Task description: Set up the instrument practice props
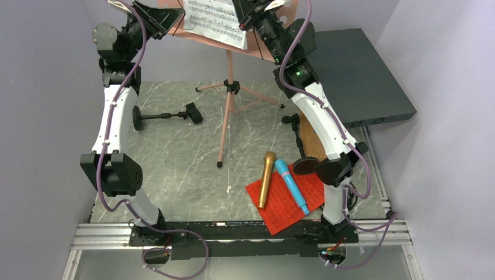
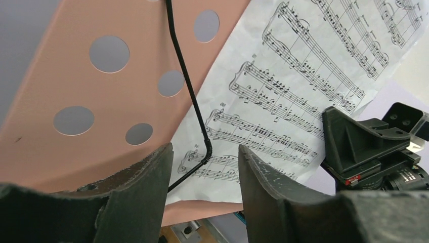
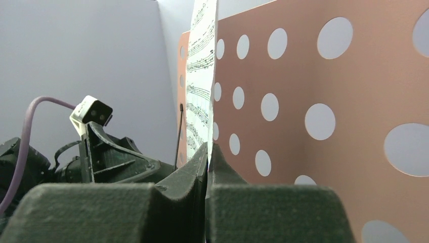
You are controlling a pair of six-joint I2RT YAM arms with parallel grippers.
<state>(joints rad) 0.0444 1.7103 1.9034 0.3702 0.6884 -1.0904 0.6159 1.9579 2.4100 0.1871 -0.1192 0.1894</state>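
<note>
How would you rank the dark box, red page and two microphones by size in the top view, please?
Largest first:
dark box
red page
gold microphone and blue microphone, too alike to rank

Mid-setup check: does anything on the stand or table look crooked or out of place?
Yes. A black pole lies on its side at the left rear of the table, not standing. The red page lies diagonally by the front edge, with the gold microphone and blue microphone resting on it.
</note>
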